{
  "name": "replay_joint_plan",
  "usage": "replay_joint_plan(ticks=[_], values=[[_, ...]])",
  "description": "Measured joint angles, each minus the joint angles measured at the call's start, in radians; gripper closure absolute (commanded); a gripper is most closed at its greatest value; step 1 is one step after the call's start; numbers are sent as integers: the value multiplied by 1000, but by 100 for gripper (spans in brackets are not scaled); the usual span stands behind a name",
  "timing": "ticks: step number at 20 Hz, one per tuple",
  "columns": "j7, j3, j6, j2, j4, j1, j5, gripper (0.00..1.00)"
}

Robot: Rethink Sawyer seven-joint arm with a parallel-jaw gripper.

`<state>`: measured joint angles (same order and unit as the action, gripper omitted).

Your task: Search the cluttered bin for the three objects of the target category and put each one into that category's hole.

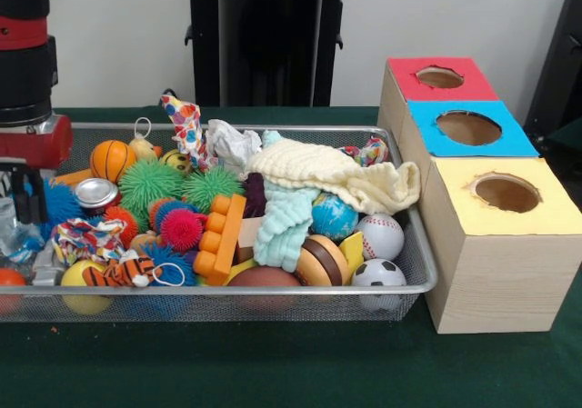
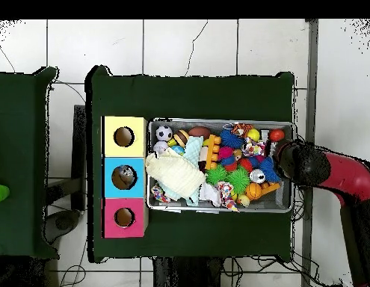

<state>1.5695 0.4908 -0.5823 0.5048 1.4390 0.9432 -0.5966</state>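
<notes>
Silver can among toys at the mesh bin's arm-side end.

The can lies in the wire mesh bin beside an orange ball and green spiky ball. The gripper hangs over that end; whether it is spread cannot be told. Three wooden boxes with holes flank the opposite end.

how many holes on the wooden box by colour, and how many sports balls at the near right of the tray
red hole: 1
blue hole: 1
yellow hole: 1
baseball: 1
soccer ball: 1
total: 5
</notes>
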Motion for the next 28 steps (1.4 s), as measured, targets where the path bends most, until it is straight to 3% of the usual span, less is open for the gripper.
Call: replay_joint_plan(ticks=[8,9,28], values=[[0,0,0,4,24,-1,0,100],[0,-1,0,4,25,-2,0,0],[0,-2,-2,68,28,-19,0,0]])
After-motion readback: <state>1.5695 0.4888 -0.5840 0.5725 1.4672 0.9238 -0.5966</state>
